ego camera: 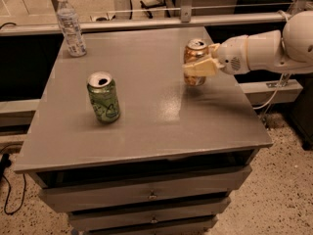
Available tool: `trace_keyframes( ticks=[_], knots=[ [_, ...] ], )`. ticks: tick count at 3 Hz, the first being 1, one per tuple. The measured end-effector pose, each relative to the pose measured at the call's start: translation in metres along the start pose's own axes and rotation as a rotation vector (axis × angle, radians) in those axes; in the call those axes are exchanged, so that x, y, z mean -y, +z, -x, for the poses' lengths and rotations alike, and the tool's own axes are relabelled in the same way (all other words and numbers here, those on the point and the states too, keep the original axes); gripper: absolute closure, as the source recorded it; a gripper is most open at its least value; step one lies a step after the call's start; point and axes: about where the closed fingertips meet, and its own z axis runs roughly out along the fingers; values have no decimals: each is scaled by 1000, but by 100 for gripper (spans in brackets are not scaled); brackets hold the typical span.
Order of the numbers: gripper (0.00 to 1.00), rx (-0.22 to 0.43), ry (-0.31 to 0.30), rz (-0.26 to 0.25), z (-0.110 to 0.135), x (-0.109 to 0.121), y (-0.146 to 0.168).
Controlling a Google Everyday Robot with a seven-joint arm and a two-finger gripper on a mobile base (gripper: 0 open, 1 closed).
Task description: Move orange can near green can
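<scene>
The orange can (194,53) stands upright at the right side of the grey table (146,121). My gripper (199,58) reaches in from the right and is shut on the can. One pale finger (201,68) lies across the can's front and the other is behind it. The can's base seems slightly above the table top. The green can (103,98) stands upright and alone at the table's left-centre, well to the left of the gripper and nearer the front.
A clear plastic bottle (70,24) stands at the table's back left corner. The table has drawers (151,195) below its front edge. A rail (161,21) runs behind the table. My white arm (274,48) extends over the right edge.
</scene>
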Motion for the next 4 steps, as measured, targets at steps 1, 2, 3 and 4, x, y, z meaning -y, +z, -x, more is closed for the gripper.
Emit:
trace_keyframes(
  ticks=[1,2,3,4],
  knots=[
    [100,1,-3,-2,1,2,-2],
    [100,27,-11,21,6,-6,7],
    [100,60,-45,107,16,-31,31],
    [100,82,-84,208,25,-72,52]
  ],
)
